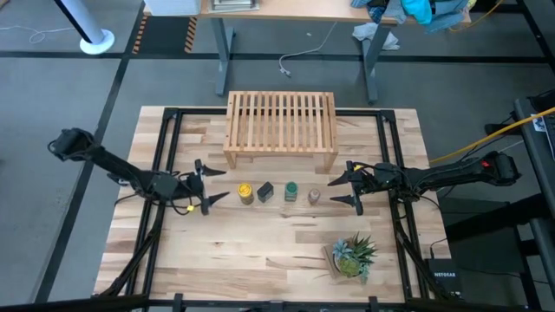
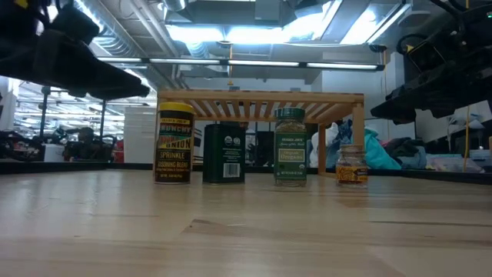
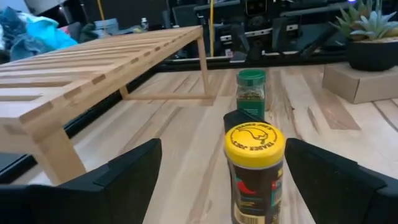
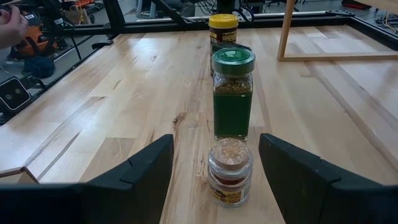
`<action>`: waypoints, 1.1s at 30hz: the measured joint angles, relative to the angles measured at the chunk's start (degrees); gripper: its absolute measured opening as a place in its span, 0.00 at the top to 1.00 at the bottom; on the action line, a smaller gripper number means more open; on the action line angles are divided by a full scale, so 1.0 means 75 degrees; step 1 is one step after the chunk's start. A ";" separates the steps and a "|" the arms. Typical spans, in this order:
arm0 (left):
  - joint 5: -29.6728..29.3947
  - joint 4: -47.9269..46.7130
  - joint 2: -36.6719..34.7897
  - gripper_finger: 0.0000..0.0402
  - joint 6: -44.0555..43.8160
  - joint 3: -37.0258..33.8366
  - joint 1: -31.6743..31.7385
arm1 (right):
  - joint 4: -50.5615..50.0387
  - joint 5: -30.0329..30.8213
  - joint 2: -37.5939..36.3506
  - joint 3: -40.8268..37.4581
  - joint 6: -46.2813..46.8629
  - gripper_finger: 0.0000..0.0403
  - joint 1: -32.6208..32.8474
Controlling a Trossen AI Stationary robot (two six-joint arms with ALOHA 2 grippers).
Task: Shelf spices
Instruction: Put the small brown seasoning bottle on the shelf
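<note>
High view shows both grippers, left (image 1: 211, 185) and right (image 1: 342, 186), with fingers spread. The jars (image 1: 290, 191) stand close, so one could tip its neighbour.

Table (image 1: 173, 251) carries shelf (image 1: 281, 126), spices (image 1: 277, 191), seemingly potted plant (image 1: 354, 256).

Grey floor (image 1: 69, 104) around the butcher-block table (image 1: 260, 251); beyond its far edge, a desk (image 1: 295, 10); bright ceiling lights (image 2: 231, 35) overhead.

Potted green plant (image 1: 354, 255) on a box; butcher-block table (image 1: 260, 251) beneath.
</note>
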 joint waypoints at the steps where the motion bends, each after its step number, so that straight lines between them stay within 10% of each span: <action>1: 0.0238 0.0026 0.0000 0.17 0.0031 0.0000 0.0198 | -0.0003 0.0000 0.0001 0.0000 0.0000 0.40 0.0001; 17: 0.4045 0.0128 0.0059 0.17 -0.0163 -0.0003 0.2774 | 0.0001 0.0000 0.0002 0.0000 0.0000 0.40 0.0002; 33: 0.4246 0.0158 0.0830 0.17 -0.1674 -0.0003 0.2431 | 0.0000 0.0000 0.0000 0.0000 0.0001 0.40 0.0000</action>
